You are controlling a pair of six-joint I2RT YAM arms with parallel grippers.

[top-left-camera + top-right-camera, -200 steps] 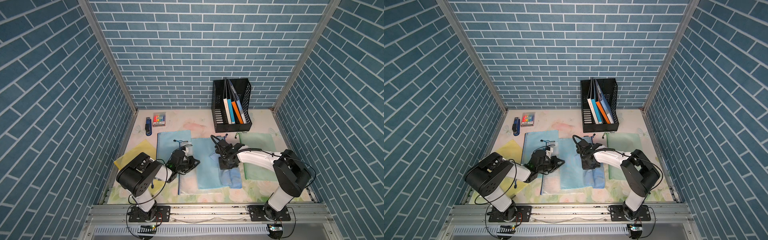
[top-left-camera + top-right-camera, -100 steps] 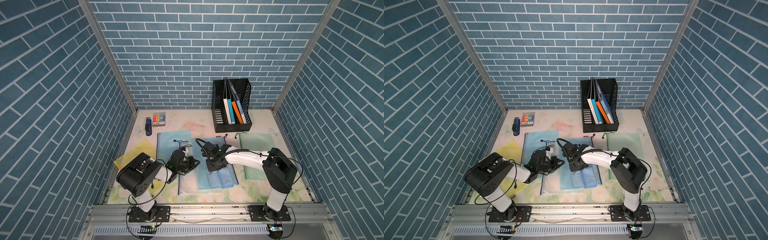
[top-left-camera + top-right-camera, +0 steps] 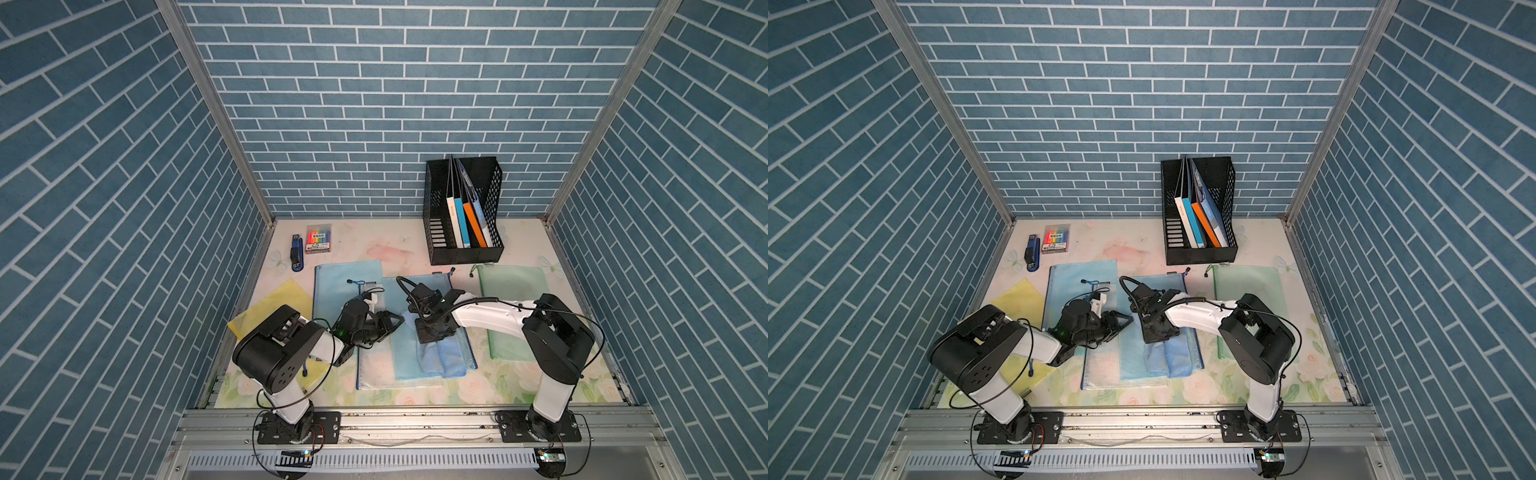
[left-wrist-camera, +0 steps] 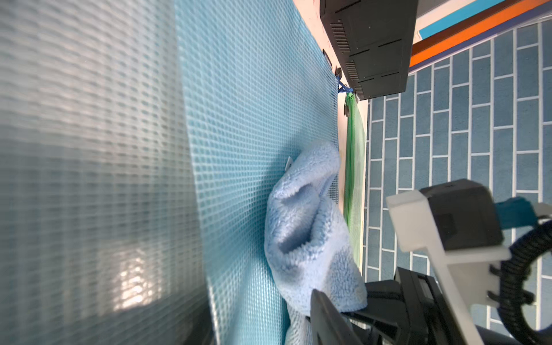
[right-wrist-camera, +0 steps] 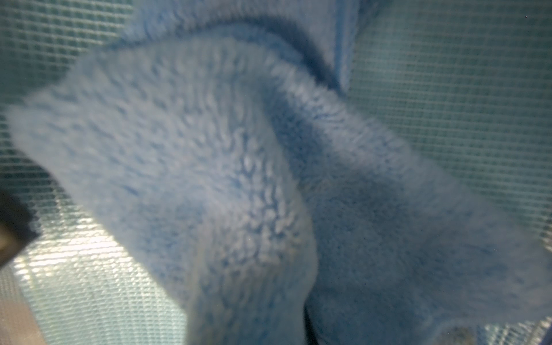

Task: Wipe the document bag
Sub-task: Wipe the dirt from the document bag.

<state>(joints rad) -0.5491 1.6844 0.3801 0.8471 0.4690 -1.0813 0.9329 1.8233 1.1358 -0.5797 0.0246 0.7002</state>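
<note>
The right fingers (image 3: pixel 430 336) are closed tight on a light blue fleecy cloth (image 3: pixel 440 357) and press it down onto the document bag (image 3: pixel 405 361). The cloth trails from the fingers toward the front edge of the table (image 3: pixel 415 249) in two soft folds. In the right wrist view the cloth (image 5: pixel 209 167) fills most of the picture, with the bag's mesh (image 5: pixel 463 89) showing around it.

The left fingers (image 3: pixel 1121 316) stand partly open with nothing between them. They lie low over a clear mesh bag (image 3: pixel 374 370), just beside the left side of the document bag and pointing toward the right fingers. Whether they touch the mesh cannot be told.

The document bag is a blue mesh zip pouch lying flat at about the middle of the table, its long sides running from back to front. Its zip end with a small pull is toward the back edge. Its left part overlaps the clear mesh bag. In the left wrist view its fine grid weave (image 4: pixel 254 119) is plain, and the cloth (image 4: pixel 304 227) stands bunched on it. A green bag (image 3: pixel 515 286) lies beside it toward the right edge.
</note>
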